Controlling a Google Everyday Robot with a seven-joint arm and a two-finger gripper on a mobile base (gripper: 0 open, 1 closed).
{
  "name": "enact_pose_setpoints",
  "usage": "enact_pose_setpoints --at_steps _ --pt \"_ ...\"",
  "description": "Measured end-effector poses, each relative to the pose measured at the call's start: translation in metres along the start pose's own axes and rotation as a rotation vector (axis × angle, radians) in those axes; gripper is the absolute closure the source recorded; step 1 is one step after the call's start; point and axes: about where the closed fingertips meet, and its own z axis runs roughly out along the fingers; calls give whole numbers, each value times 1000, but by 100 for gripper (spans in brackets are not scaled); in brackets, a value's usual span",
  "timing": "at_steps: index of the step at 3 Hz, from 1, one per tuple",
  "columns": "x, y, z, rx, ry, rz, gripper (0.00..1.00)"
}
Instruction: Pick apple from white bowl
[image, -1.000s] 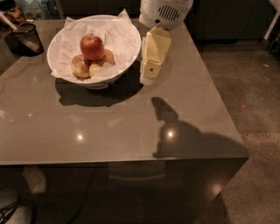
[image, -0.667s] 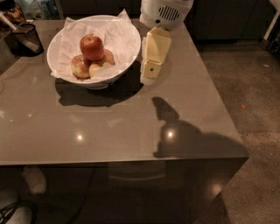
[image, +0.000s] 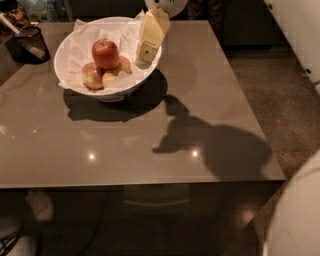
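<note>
Entry: office-like workroom, indoors.
You have a glossy grey tabletop (image: 200, 100), a dark mesh cup (image: 30, 44) at its corner, a speckled hard floor (image: 290, 100) and dark cabinets (image: 250, 25). The claw (image: 145, 52) hangs over the white bowl (image: 125, 89) rim.

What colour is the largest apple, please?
The apple is deep red, camera view; the gripper hangs over the white bowl.
</note>
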Motion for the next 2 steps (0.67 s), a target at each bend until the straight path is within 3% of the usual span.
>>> enact_pose_setpoints --at_steps 2 --pt "-13 -14 3 10 -38 1 0"
